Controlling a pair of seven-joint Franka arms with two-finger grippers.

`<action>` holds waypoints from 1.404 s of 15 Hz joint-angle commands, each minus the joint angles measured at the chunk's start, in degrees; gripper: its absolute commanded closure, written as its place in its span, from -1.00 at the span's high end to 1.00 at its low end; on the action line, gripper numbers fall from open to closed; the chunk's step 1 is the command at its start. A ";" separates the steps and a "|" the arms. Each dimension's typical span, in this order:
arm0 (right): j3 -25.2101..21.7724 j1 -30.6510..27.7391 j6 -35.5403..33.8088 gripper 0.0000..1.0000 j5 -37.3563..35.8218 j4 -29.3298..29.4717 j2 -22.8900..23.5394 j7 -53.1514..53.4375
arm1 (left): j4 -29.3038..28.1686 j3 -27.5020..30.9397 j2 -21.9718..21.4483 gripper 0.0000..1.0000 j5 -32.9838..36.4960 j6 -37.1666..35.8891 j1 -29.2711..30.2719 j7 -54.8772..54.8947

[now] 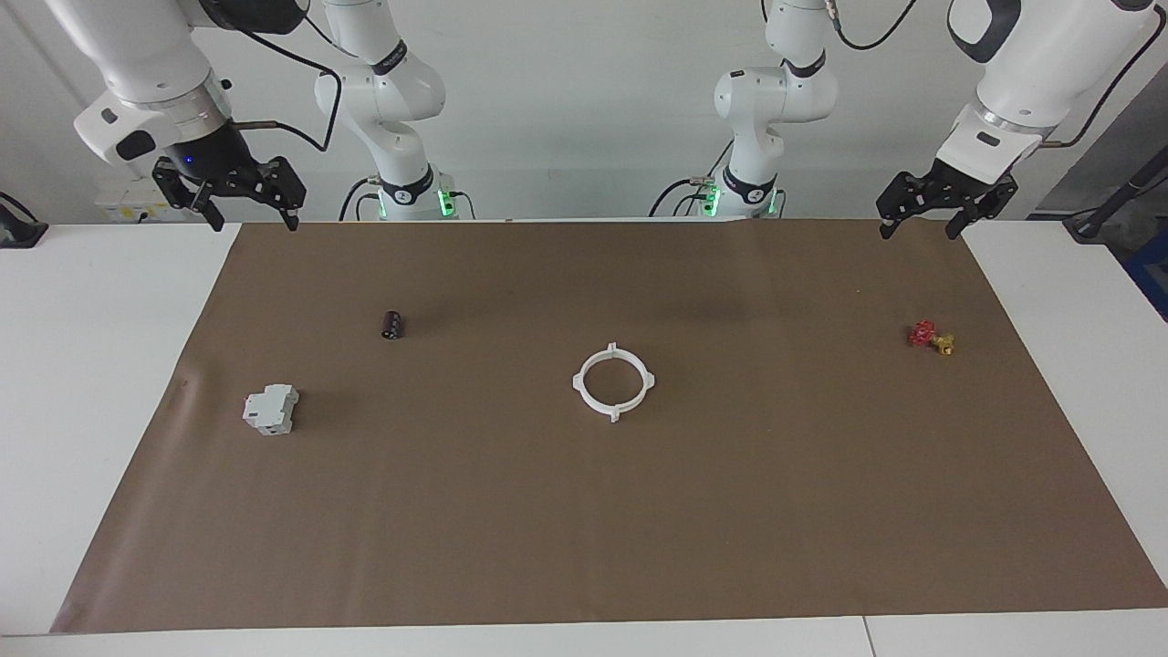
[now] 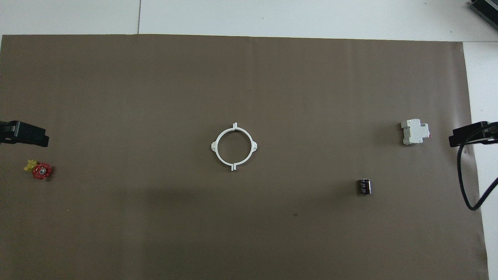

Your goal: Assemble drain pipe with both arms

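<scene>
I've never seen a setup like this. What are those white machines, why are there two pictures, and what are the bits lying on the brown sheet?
The white machines are two robot arms, each ending in a black two-finger gripper. One picture faces them across the table; the other looks down from above their end.

The left gripper and right gripper both hang open and empty over the brown mat's opposite ends.

On the mat lie a white ring with four tabs, the drain pipe, in the middle; a grey-white boxy block and a small dark cylinder toward the right arm's end; and a red-and-yellow valve piece toward the left arm's end.
</scene>
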 commanded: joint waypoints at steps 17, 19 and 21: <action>0.29 -0.53 -0.52 1.00 1.29 -0.11 -0.40 0.26 | 4.36 0.51 5.33 1.00 -0.63 -0.80 -1.88 0.38; 0.29 -0.53 -0.52 1.00 1.29 -0.11 -0.40 0.26 | 4.18 0.51 5.15 1.00 -0.63 -0.71 -1.88 0.38; 0.29 -0.53 -0.52 1.00 1.29 -0.11 -0.40 0.26 | 4.18 0.51 5.15 1.00 -0.63 -0.80 -1.88 0.38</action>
